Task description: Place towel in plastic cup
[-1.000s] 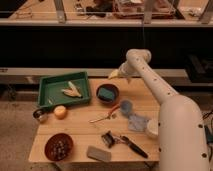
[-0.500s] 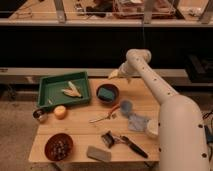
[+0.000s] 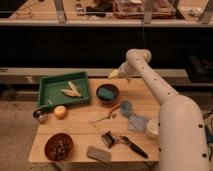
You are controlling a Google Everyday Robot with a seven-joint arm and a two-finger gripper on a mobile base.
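Tabletop unchanged, fingers over rear edge

Pale blue-grey is being shown by the soft fabric towel, off-white by the short plastic cup, and cream by the gripper over the tan table's far edge.

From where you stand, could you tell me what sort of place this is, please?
Probably a robot test area: a wooden table laid out with unrelated items, including a green tray, a dark bowl and a towel, with the end effector hovering near its far edge.
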